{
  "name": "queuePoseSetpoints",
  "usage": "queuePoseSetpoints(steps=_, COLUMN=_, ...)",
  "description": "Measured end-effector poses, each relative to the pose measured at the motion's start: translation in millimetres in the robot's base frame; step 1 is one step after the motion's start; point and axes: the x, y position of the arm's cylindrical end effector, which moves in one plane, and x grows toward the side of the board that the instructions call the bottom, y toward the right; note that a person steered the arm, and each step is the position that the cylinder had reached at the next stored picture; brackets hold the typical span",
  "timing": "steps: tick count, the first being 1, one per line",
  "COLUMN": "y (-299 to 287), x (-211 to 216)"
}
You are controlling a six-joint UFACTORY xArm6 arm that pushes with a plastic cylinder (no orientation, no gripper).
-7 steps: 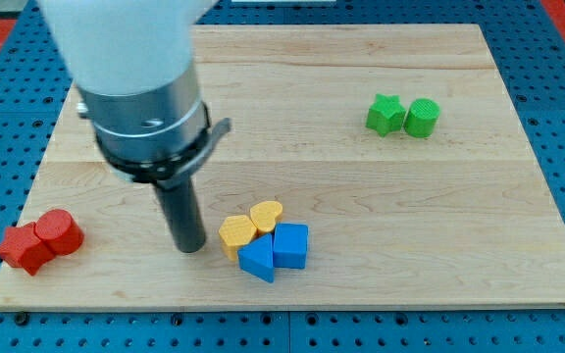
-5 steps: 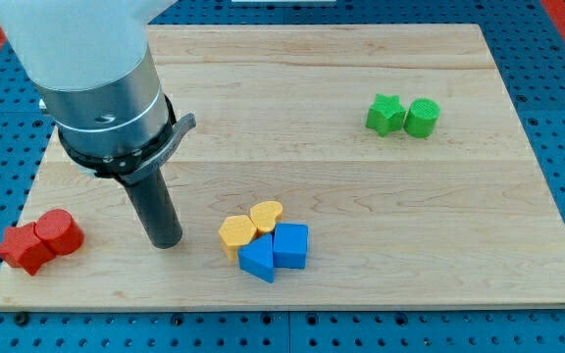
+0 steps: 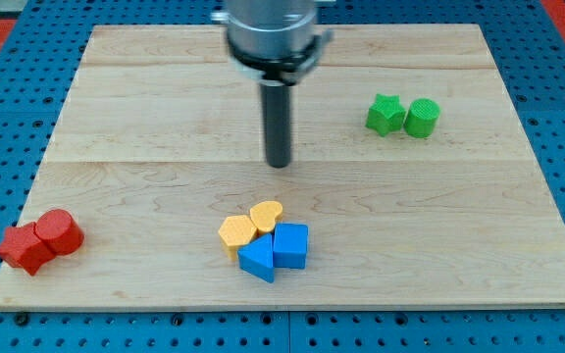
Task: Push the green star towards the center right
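Rod upright, my tip [image 3: 279, 163] well left of green star [image 3: 385, 114].

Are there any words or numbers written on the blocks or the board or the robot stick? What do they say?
None: there is nothing to read anywhere in this view.
The wooden board is plain wood.
The green star, the green cylinder, and the yellow, blue and red blocks carry no letters or numbers.
My tip and its rod are plain dark, unmarked.
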Motion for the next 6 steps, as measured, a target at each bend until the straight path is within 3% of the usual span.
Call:
queuePoseSetpoints(steps=1, y=-2.7, x=-52.7)
queuePoseSetpoints(steps=2, y=71.4, x=-84.2)
queuePoseSetpoints(steps=5, y=200.0, x=-92.2)
queuePoseSetpoints(steps=6, y=215.6, x=-85.8)
